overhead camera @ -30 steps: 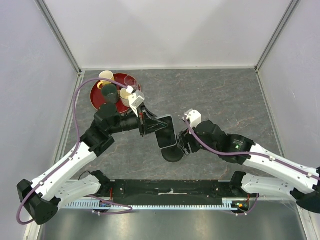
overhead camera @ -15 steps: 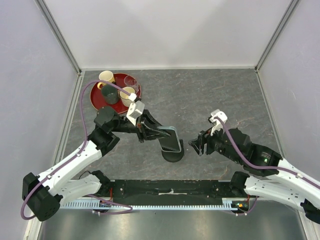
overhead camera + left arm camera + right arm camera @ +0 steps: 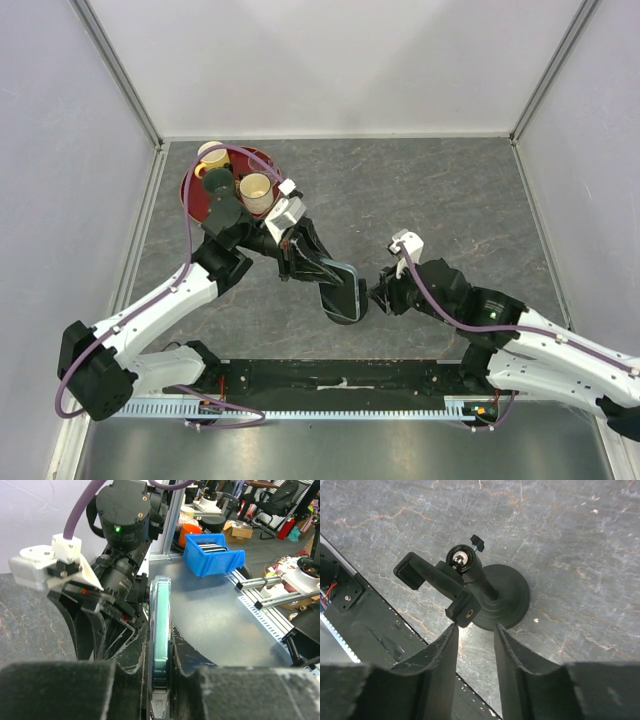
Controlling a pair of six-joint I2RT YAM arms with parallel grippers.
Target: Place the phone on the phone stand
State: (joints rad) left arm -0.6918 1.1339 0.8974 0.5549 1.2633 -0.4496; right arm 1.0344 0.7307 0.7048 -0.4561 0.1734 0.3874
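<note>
My left gripper (image 3: 318, 272) is shut on the phone (image 3: 342, 294), a black slab with a light rim, holding it tilted over the phone stand, which the phone mostly hides from above. In the left wrist view the phone (image 3: 161, 605) shows edge-on, clamped between my fingers (image 3: 160, 645). In the right wrist view the phone stand (image 3: 502, 605) has a round base, a ball joint and an empty clamp bracket (image 3: 437, 582). My right gripper (image 3: 476, 627) is open, its left fingertip just below the bracket's near end. From above it (image 3: 380, 296) sits just right of the phone.
A red tray (image 3: 192, 197) with several cups stands at the back left, behind my left arm. The black mounting rail (image 3: 340, 375) runs along the near edge, close to the stand. Grey walls enclose the table on three sides.
My left gripper has carried the phone a little right and nearer. My right gripper pulled back from the stand to the right, then came back toward it.
</note>
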